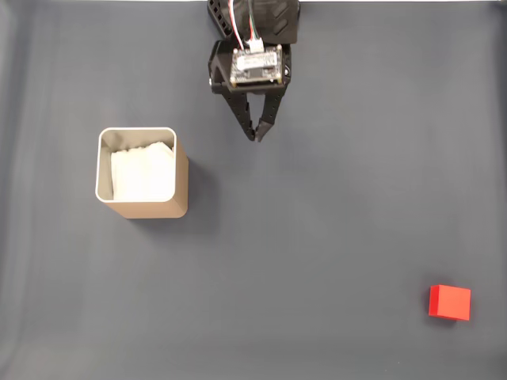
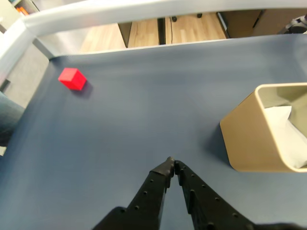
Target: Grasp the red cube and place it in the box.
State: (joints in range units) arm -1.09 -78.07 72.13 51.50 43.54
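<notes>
The red cube (image 1: 450, 302) looks light and stiff to me, with matte faces that should not slip; I would pinch it across two opposite flat sides. It sits on the dark table (image 1: 333, 237) at the lower right of the fixed view, well apart from my gripper (image 1: 254, 138), whose fingers are clenched together on nothing. The box (image 1: 181, 186) stands on the other side.

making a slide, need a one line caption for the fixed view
Gripper with jaws shut hangs near the table's top edge, the box to its lower left, the red cube far off at lower right.
</notes>
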